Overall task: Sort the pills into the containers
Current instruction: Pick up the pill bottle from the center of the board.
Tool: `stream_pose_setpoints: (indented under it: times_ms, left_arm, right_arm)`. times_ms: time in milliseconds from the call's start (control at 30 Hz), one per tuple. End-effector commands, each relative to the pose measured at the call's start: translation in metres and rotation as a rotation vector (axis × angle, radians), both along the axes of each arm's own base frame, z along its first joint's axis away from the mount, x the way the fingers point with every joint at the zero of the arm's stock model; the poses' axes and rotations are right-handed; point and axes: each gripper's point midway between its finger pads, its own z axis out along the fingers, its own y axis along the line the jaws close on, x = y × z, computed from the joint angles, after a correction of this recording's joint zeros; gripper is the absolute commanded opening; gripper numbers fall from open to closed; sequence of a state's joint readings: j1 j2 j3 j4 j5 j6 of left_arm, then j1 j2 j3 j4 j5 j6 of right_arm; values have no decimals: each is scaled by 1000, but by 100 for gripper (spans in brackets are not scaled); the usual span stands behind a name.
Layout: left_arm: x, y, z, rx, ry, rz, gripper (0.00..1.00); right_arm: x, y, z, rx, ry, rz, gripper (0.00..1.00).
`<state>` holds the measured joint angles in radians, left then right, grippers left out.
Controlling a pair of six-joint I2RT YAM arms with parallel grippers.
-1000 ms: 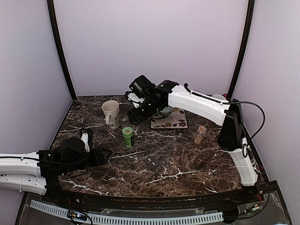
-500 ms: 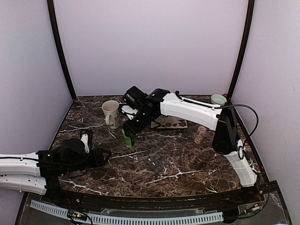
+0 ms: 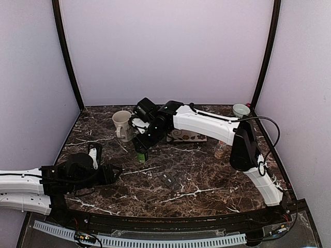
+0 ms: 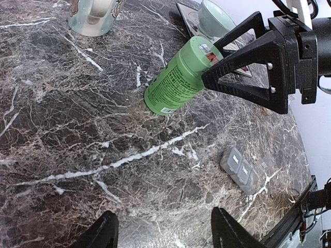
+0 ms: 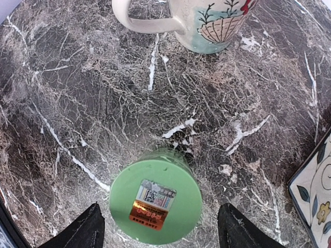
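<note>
Though near mug, green bottle beneath right gripper

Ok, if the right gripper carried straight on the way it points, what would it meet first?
The green bottle, cap up, centred under the right gripper; the gap is hard to judge.

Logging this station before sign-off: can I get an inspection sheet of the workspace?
Surface: dark marble table, white-veined.
Job's things: grey three-compartment container lies front of centre, lids down; pills: nothing seen.
Clutter: green bottle, cream mug, patterned tile, small clear bottle.
End effectors: left end effector open, empty; right end effector open, straddling green bottle's cap.
Cables: black cable loops off the right arm.
Surroundings: lilac walls.
</note>
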<state>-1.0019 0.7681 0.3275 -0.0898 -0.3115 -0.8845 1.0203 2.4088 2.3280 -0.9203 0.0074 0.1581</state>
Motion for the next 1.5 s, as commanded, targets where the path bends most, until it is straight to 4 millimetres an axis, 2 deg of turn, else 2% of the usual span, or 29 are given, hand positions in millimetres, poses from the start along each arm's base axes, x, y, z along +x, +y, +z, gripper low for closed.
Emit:
stream_pose_setpoints:
  times_ms: [0, 467, 933, 1167, 1267, 1467]
  left_arm:
    - [-4, 4, -6, 19, 19, -1, 65]
    - [-5, 6, -7, 28, 25, 0, 65]
    - [-6, 7, -7, 35, 26, -2, 66]
    - [-7, 9, -6, 25, 26, 2, 66]
    - [-8, 11, -7, 19, 28, 5, 66]
    - [-8, 8, -5, 9, 22, -5, 66]
  right_arm:
    - [1, 15, 3, 43, -9, 12, 76]
    - [8, 25, 0, 73, -25, 21, 73]
    - [7, 26, -10, 72, 8, 30, 65]
    - [9, 25, -4, 80, -6, 19, 55]
    - [8, 23, -1, 83, -7, 15, 53]
    - [6, 21, 13, 105, -10, 11, 46]
